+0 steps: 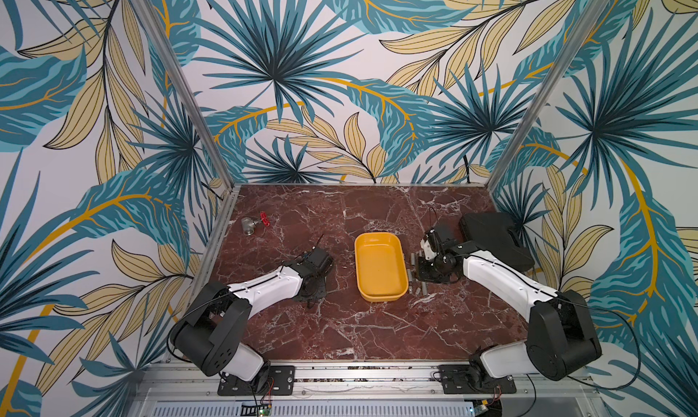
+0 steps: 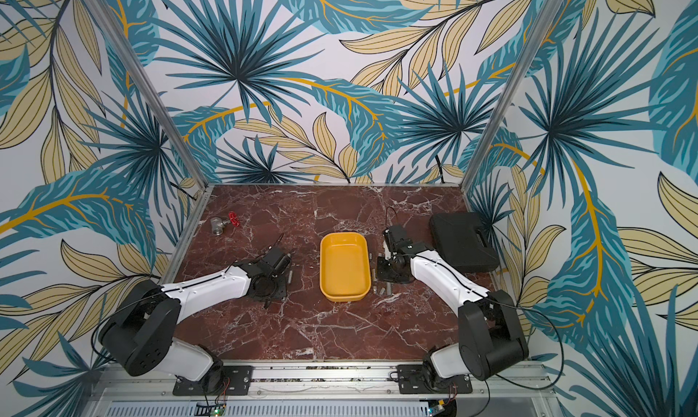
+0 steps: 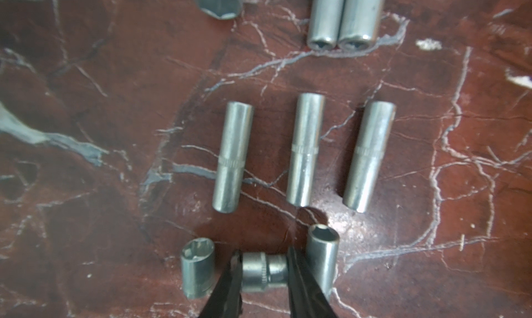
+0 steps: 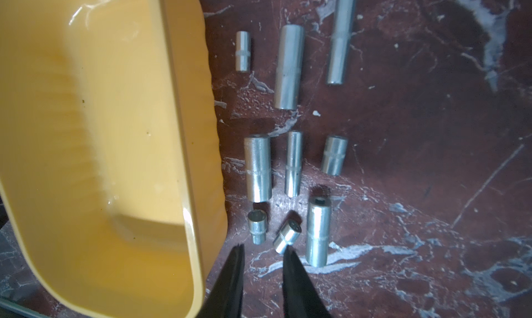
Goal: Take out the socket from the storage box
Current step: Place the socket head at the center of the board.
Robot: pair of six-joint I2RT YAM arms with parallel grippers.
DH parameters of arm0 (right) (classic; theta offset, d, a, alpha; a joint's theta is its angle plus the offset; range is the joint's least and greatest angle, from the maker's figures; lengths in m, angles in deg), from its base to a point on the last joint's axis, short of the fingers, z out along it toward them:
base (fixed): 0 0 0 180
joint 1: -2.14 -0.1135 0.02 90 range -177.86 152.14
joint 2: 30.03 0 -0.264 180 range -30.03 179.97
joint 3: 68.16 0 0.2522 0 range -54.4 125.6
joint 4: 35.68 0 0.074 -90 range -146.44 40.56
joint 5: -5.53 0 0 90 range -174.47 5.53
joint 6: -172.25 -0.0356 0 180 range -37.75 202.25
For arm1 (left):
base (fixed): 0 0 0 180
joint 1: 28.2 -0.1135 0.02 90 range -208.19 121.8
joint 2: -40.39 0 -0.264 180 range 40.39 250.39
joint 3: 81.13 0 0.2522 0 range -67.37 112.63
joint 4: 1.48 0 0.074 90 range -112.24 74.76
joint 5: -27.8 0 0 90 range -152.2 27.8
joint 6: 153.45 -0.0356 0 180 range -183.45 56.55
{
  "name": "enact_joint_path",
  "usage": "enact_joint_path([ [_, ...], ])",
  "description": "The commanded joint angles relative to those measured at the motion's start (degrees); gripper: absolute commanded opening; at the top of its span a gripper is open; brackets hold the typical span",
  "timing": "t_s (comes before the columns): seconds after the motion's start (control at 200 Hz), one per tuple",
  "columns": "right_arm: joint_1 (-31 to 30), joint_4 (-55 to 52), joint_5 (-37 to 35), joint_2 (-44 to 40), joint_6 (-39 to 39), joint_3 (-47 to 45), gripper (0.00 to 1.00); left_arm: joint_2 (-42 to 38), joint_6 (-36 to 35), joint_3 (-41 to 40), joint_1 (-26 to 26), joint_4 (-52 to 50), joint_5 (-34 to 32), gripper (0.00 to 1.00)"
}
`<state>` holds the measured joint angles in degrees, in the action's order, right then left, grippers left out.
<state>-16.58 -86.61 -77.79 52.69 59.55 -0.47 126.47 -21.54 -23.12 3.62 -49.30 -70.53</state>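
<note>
The storage box (image 1: 377, 236) (image 2: 342, 237) is a shallow yellow tub standing mid-table, and nothing shows inside it. In the left wrist view a short silver socket (image 3: 264, 272) lies crosswise between the fingers of my left gripper (image 3: 263, 254), which is opening just above the marble, to the left of the box. Two other sockets (image 3: 197, 269) (image 3: 324, 259) flank it. My right gripper (image 4: 263, 247) hovers low beside the box's right wall (image 4: 198, 129). It is open, with bare marble between its fingers, and one fingertip (image 4: 289, 251) is close to a small tilted socket (image 4: 286, 236).
Several loose sockets lie in rows on the marble right of the box (image 4: 288, 67) (image 1: 418, 290), and others lie by the left gripper (image 3: 305, 149). A black hard case (image 1: 494, 241) sits at the far right. A metal valve with a red handle (image 1: 253, 224) lies at the back left.
</note>
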Motion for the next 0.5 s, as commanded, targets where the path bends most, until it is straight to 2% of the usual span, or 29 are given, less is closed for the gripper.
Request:
enact_joint_path([
  [0.0, 0.2, -0.6, -0.6, -1.2, -0.2, -0.9, 0.26, -0.8, 0.0, -1.2, -0.3, 0.3, -0.4, 0.32],
  [0.496, 0.2, -1.9, -0.7, -0.9, 0.4, 0.9, 0.26, -3.3, -0.2, -1.0, -0.4, -1.2, -1.6, 0.36],
])
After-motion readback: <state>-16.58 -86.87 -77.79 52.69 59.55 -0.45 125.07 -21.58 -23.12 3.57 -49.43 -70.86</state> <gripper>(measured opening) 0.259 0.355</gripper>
